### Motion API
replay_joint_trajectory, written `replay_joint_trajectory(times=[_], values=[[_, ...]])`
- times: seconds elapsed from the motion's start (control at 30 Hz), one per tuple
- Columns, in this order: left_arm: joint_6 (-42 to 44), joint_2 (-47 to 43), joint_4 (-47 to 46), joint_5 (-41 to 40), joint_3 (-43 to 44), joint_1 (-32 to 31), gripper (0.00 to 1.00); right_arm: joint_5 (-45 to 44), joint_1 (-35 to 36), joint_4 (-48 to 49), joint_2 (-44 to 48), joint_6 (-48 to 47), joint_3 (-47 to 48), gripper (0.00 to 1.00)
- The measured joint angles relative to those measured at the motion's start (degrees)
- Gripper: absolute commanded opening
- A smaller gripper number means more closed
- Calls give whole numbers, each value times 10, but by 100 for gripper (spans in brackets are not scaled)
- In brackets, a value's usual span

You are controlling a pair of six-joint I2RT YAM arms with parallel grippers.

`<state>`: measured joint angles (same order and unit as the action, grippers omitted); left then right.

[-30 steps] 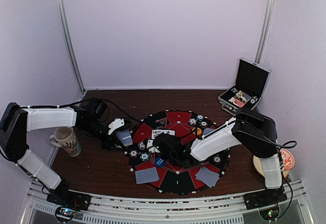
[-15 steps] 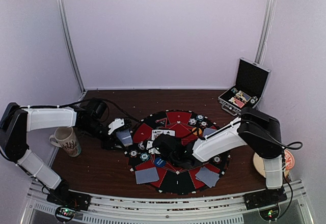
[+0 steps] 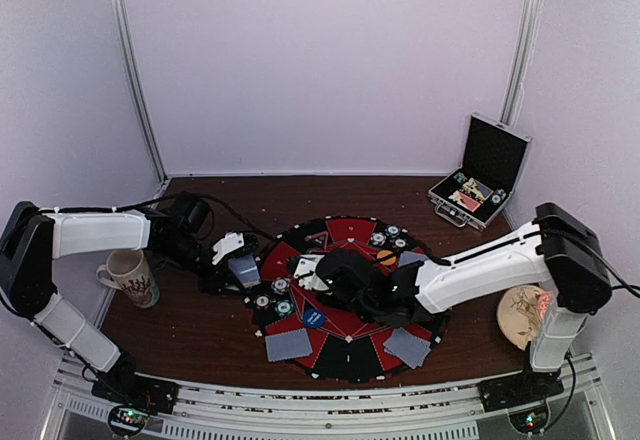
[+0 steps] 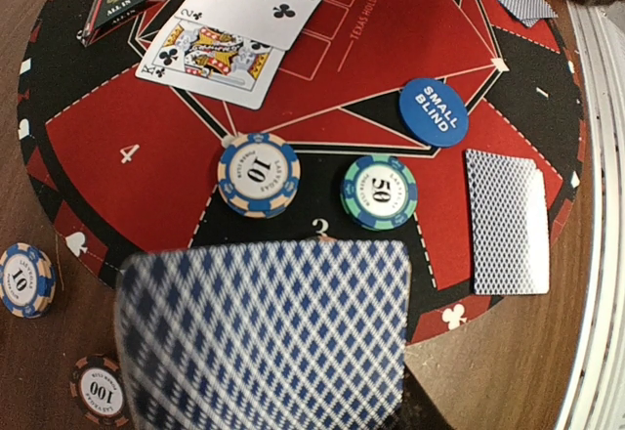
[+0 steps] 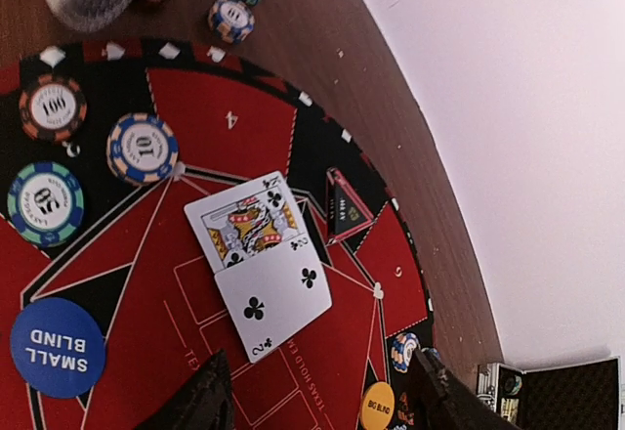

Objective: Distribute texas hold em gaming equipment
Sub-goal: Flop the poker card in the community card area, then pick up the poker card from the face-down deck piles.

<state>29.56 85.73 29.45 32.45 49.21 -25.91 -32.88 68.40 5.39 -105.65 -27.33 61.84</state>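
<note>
Brown wooden tabletop (image 3: 200, 335), pale booth walls, round red-and-black poker mat (image 3: 350, 358) mid-table. Clock read on the mat from the top camera, 6 toward the arm bases.

Left hand (image 3: 232, 258): clamped on a blue-backed card (image 4: 264, 337), raised over the mat's 9 o'clock rim. You cannot tell whether it is one card or a packet.

Right hand (image 5: 320, 366): fingers spread wide with nothing between them, over mat centre. The two of clubs (image 5: 273, 303) and king of clubs (image 5: 244, 225) lie face up just ahead of it, overlapping each other and clear of the fingers.

Relation to watch: the blue-backed card sits at 9 o'clock from your right hand, with chips on the mat near that line. Its long axis looks roughly 12–6 from above, but it is too small to be sure. The left hand has it and the right is the free one. My guess is that the next deal is either a hand-off across that gap or a drop by the left onto the wedge marked 4, at 10 o'clock, where no cards lie.

Counts:
- face-up cards: 2
- face-down: pile at 7 o'clock (image 3: 288, 344), two cards; pile at 5 o'clock (image 3: 407, 347), number unsure; card at 2 o'clock (image 3: 410, 258), beside the arm
- chips at 9 o'clock on the mat: 3, namely the 100 chip (image 5: 53, 106), 10 chip (image 5: 143, 148) and 50 chip (image 5: 45, 203)
- off-rim chips (image 5: 231, 18) on the wood: 3
- cluster at 1 o'clock (image 3: 390, 237): looks like 3
- buttons: 1 blue SMALL BLIND button (image 4: 433, 111), 1 orange BIG BLIND button (image 5: 377, 406)
- ALL IN triangle (image 5: 344, 205): 1
</note>
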Motion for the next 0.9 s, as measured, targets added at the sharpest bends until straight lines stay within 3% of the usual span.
replay_joint_trajectory(times=[0.17, 0.4, 0.63, 0.9], values=[[0, 0, 0, -1, 0, 0, 35, 45, -2, 12, 102, 85, -22, 72], [0, 0, 0, -1, 0, 0, 35, 181, -22, 61, 128, 261, -21, 75], [0, 0, 1, 0, 0, 0, 35, 331, -48, 128, 36, 435, 14, 75], [0, 0, 2, 2, 0, 0, 35, 414, -61, 150, -76, 520, 90, 75]])
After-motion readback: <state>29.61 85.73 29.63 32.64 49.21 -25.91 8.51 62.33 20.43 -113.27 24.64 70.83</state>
